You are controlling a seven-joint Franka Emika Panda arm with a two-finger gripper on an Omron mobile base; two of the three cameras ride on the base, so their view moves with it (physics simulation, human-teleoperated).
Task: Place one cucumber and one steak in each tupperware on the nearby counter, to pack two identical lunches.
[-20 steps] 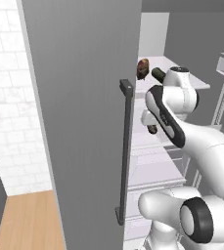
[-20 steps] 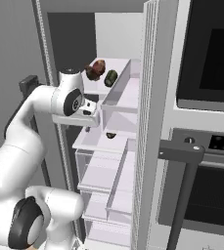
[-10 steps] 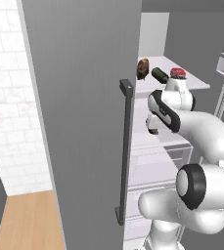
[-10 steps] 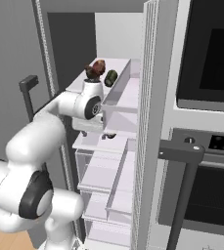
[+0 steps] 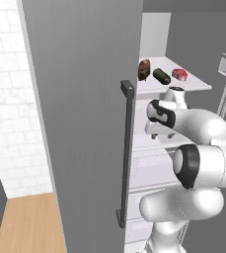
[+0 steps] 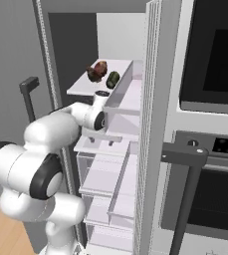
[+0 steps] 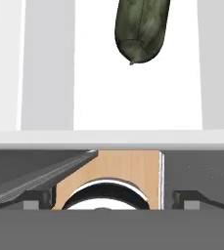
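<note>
A brown steak [image 5: 144,69] and a dark green cucumber [image 5: 161,76] lie on the fridge's top shelf; from the right they appear as steak [image 6: 98,71] and cucumber [image 6: 113,79]. My gripper [image 5: 162,137] hangs open just under that shelf, over the front of the second shelf [image 6: 101,141]. In the hand view another cucumber [image 7: 140,29] lies on a white shelf ahead of the gripper [image 7: 112,198]. The fingertips [image 7: 37,199] stand wide apart with nothing between them. The tupperware and the counter are out of view.
The open grey fridge door [image 5: 85,123] with its dark handle [image 5: 127,148] stands at my left. A red item [image 5: 179,74] sits beside the cucumber. Door bins [image 6: 128,94], clear drawers [image 6: 105,179] and the oven [image 6: 210,60] with its handle [image 6: 185,154] crowd the right.
The arm has folded in toward the fridge, its elbow rising in front of the shelves. The hand has shifted slightly along the second shelf, and the jaws stand a little wider.
</note>
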